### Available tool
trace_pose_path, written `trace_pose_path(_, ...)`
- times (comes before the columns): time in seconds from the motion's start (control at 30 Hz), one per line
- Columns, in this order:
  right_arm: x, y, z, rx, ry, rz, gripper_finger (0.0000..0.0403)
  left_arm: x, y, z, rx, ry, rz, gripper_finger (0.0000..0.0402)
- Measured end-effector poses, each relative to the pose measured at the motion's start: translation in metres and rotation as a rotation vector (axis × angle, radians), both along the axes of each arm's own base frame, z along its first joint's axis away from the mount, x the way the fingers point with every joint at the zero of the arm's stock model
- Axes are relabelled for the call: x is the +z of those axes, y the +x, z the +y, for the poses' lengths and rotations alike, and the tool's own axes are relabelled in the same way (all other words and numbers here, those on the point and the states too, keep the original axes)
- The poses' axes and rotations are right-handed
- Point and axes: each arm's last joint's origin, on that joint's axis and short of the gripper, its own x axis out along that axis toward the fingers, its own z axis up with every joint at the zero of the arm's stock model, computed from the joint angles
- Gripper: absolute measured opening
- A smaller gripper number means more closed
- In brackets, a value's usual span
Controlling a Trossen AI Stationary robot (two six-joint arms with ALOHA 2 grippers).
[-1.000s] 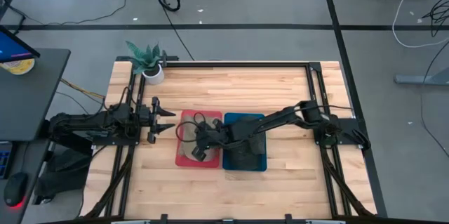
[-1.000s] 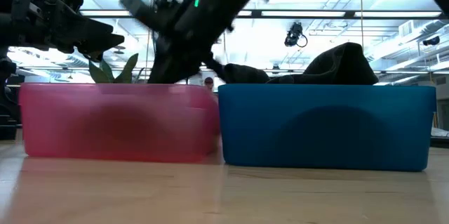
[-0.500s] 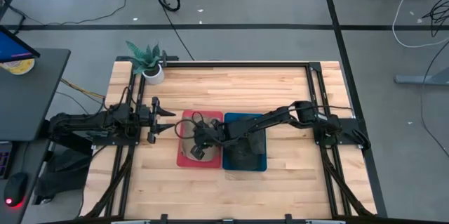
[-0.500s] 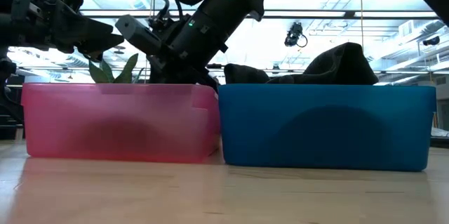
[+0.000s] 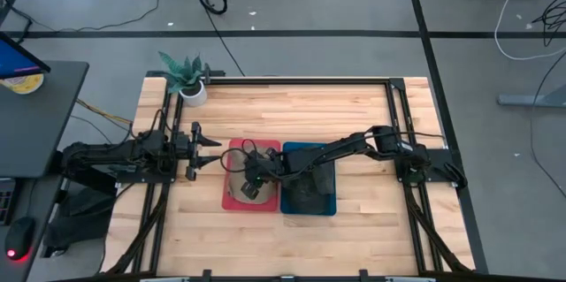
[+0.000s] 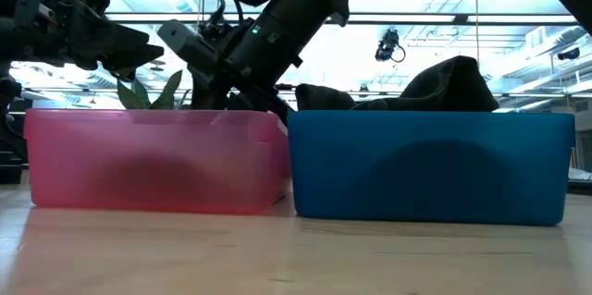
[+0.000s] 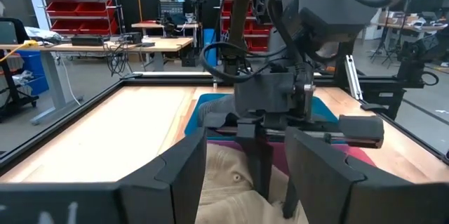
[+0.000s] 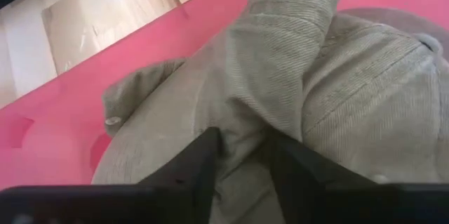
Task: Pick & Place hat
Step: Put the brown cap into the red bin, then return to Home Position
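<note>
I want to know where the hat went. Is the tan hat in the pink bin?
Yes. The tan corduroy hat lies inside the pink bin, crumpled.

High view evenly lit, shadows soft. Low view backlit by bright ceiling lights; arms silhouetted. Right wrist view close, its lower edge blurred.

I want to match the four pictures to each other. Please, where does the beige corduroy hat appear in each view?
High view: beige hat in the pink bin, under the right gripper.
Low view: hat hidden behind the pink bin's wall.
Left wrist view: hat low in the middle, behind that arm's fingers.
Right wrist view: hat fills most of the picture.
Shared landmark: the pink bin.
</note>
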Motion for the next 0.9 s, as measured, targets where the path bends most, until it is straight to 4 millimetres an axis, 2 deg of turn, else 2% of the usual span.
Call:
trace_pose_path(0.23,0.028,-0.007,-0.001,0.047,-0.022,-0.031,0.0186,0.0,0.0,0.0,0.0,0.0,0.0,0.0197)
trace_pose_path(0.5,0.057,-0.012,-0.003,0.089,-0.067,-0.094,0.0199,0.0,0.0,0.0,0.0,0.0,-0.001,0.0197)
trace_pose_path(0.77,0.061,-0.011,-0.004,0.288,-0.266,-0.078,0.0197,0.0,0.0,0.0,0.0,0.0,-0.001,0.0197)
trace_pose_path(0.9,0.06,-0.011,-0.006,0.29,-0.269,-0.071,0.0197,0.0,0.0,0.0,0.0,0.0,-0.001,0.0197)
